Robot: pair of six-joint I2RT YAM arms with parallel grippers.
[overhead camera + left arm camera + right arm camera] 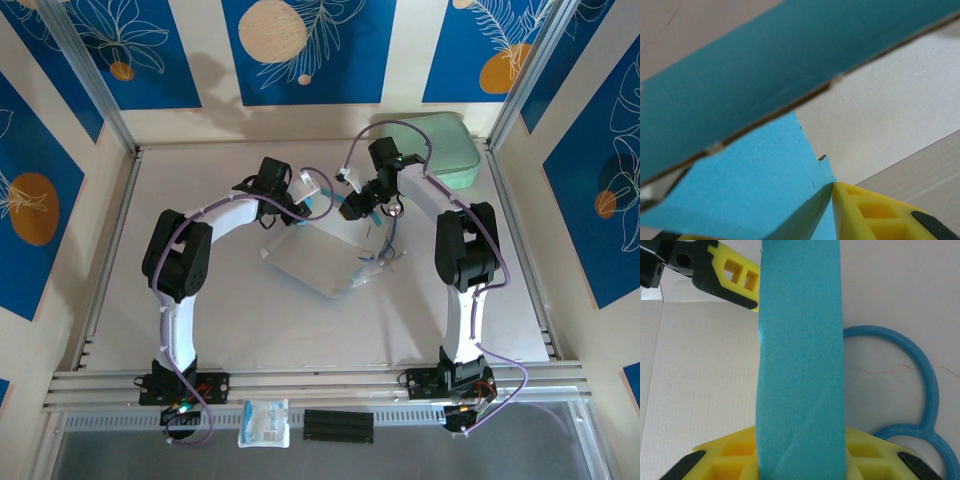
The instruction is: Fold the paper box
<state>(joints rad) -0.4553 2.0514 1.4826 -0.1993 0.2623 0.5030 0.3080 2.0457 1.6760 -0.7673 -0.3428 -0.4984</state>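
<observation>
Rings of blue plastic (pixel 934 390) lie behind the paper box (pixel 800 365), whose upright blue flap is clamped by right hand (pixel 800 452); left hand (pixel 305 203) unclear.

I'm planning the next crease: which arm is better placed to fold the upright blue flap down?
Right. The right fingers flank the paper box at its upright blue flap, apparently pinching it, so they could probably bend it over. The left fingers merely touch a fold from beside; no clear grip.
</observation>
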